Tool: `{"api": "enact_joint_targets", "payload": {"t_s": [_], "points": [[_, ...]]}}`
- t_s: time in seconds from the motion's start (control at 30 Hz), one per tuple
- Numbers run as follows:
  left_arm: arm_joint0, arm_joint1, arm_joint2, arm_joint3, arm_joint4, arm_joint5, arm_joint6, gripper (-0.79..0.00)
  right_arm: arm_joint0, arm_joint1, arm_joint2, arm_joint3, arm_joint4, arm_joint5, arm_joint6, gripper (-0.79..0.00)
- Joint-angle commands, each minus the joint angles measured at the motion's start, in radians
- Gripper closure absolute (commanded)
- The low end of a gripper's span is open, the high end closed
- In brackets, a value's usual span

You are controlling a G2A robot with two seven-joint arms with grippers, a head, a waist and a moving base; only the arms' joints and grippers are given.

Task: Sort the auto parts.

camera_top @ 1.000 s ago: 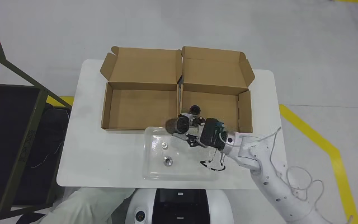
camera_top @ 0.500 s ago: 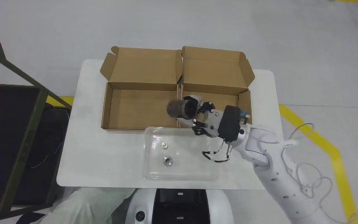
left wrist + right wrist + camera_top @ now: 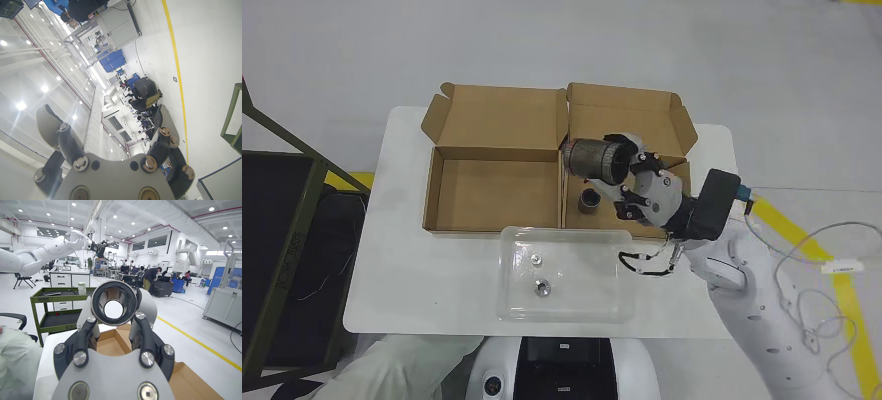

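Left pincer (image 3: 103, 121): fingers spread wide, nothing between them. Its wrist view looks up at the hall ceiling and lights.

White counter (image 3: 392, 260), left to right:

- Left cardboard box (image 3: 492, 195): flaps open, bare cardboard floor. It touches the right box along their shared wall.
- Clear plastic tray (image 3: 582, 295): sits just in front of both boxes, spanning the seam between them. There are two small metal parts inside, both in its left half. One round part (image 3: 536, 259) is nearer the boxes and the other round part (image 3: 540, 288) is nearer the front edge. They are close together but not touching. Too small to tell the type.
- Right cardboard box (image 3: 627, 120): flaps open. A small dark cylinder (image 3: 589, 198) stands on its floor, close to the wall shared with the left box.
- Large metal sleeve (image 3: 592, 158): hollow, with dark rims. It is held in the air over the left rear part of the right box, above the small dark cylinder and clear of it. Its axis is roughly level, and one open end points toward the left box.
- Right pincer (image 3: 115, 302): clamped on the sleeve, one white finger on each side of the barrel. The wrist view looks straight through the bore, with open cardboard below. The arm comes in from the counter's right front corner.
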Motion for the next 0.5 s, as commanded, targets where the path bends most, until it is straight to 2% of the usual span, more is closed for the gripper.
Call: {"api": "enact_joint_targets", "payload": {"t_s": [0.0, 0.47], "points": [[0.0, 0.0, 0.0, 0.0, 0.0, 0.0, 0.0, -0.785, 0.0, 0.0, 0.01, -0.01, 0.005, 0.001, -0.004, 0.0], [0.0, 0.0, 0.0, 0.0, 0.0, 0.0, 0.0, -0.785, -0.022, 0.001, 0.058, -0.027, 0.022, -0.016, -0.024, 0.0]]}}
